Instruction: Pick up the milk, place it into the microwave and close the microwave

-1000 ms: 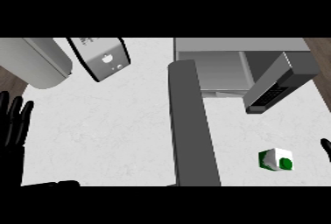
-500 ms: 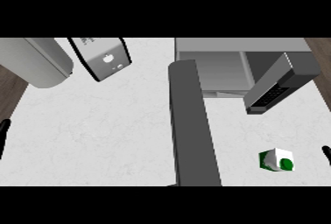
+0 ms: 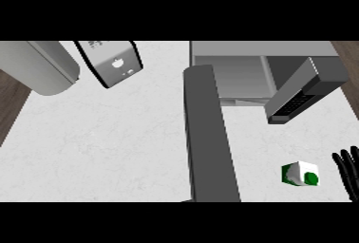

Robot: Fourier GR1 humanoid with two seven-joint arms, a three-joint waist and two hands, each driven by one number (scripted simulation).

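Writing first, since that sits furthest left: the black-framed grey panel (image 3: 112, 62) up top has small white marks on it, but I can't read them. Moving right, the grey microwave (image 3: 238, 78) is open, its door (image 3: 303, 92) swung out. Below it the small white-and-green milk carton (image 3: 300, 173) stands on the white counter (image 3: 105, 142), no readable label. Just beside it, further right, is the black right hand (image 3: 348, 171), fingers straight, holding nothing. It's clearly the one to use; the left hand doesn't show.
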